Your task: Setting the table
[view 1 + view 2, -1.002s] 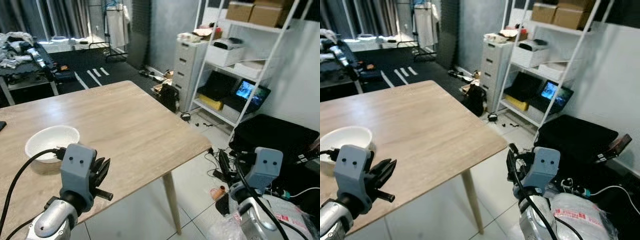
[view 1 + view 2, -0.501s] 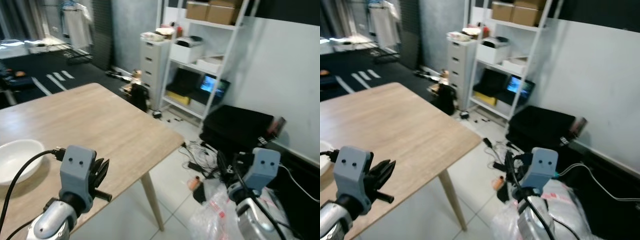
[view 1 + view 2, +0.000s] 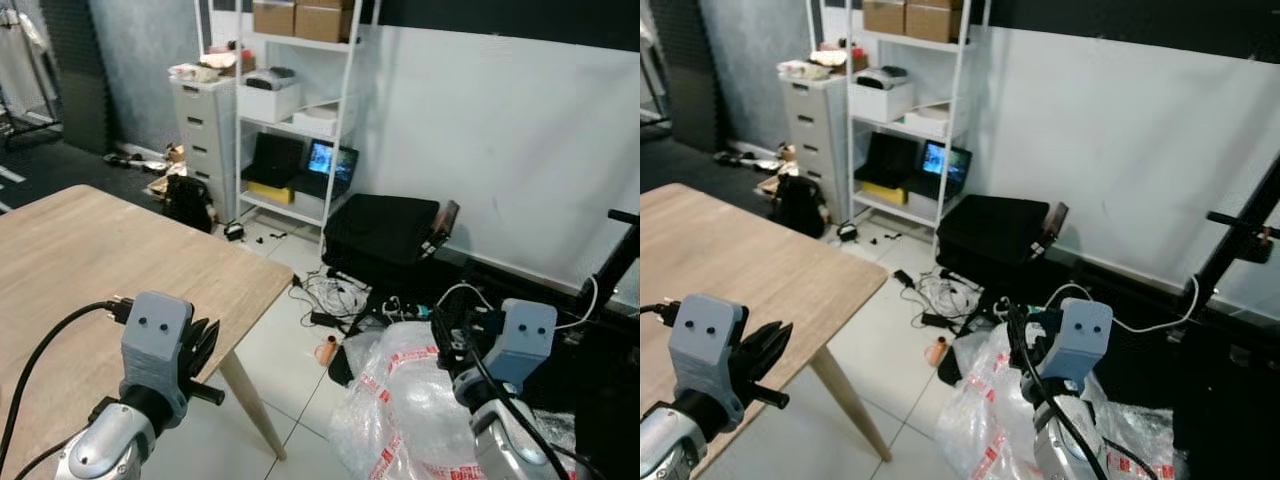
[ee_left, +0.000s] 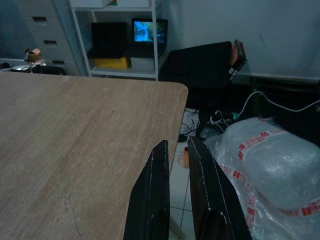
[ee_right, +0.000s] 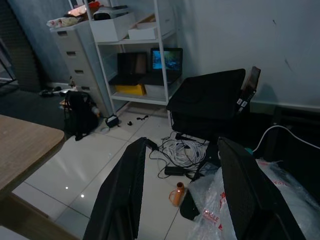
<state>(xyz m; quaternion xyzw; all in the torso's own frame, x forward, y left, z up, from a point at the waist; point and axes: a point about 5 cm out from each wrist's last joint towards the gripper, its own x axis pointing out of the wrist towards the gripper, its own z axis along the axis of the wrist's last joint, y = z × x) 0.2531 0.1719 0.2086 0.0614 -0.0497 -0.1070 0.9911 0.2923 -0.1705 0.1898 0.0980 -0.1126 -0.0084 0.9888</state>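
Desk: pale wood-grain top with a rounded corner, carried on a slanted wooden leg; its bare surface is seen at the robot's left.
Bowl: the white bowl seen on the desk a second ago is out of the frame, since the camera has swung to the right.
Left gripper: held low over the desk's near edge; its two long black fingers lie almost together, nothing between them.
Right gripper: held over the floor, well apart from the desk; its fingers are spread wide and hold nothing.
Floor: glossy white tiles, with a tangle of cables and a small orange bottle lying on it.
Wrapped bundle: clear crinkled plastic with red-printed tape, just below the right gripper.
Shelf rack: white metal frame holding cardboard boxes on top, white trays below, and a lit laptop.
Drawer unit: grey, with clutter on top.
Black case: boxy, set against the white wall.
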